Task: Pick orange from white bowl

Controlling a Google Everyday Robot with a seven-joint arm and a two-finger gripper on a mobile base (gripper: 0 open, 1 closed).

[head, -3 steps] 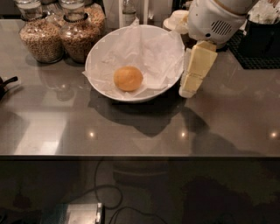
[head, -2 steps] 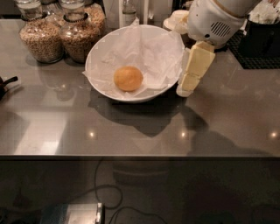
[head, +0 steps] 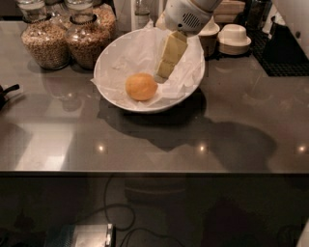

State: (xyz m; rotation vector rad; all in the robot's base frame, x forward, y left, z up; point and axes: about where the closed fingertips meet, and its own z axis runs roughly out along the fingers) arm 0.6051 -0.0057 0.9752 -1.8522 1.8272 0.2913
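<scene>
One orange [head: 141, 87] lies in the white bowl [head: 107, 94], resting on the crinkled white paper [head: 126, 52] that lines it, a little left of the bowl's middle and towards its near side. The bowl stands on the dark, glossy tabletop [head: 241, 120], towards the back. The gripper [head: 165, 71] reaches down into the bowl from the upper right, tilted, under the arm's white rounded housing [head: 188, 14]. Its cream tip hangs just beside the orange on the fruit's right, and the two seem apart, though the angle leaves that unsure. The cream part shows as a single slab from this side, so whether the jaws are spread or pressed together cannot be told. Nothing is seen pinched there, and the orange sits free on the paper. Two glass jars of grain [head: 46, 41] stand close together left of the bowl at the back. A small stack of cream bowls [head: 234, 37] sits well to the right, near a black mat [head: 285, 53]. A dark object [head: 6, 92] pokes in at the left edge
</scene>
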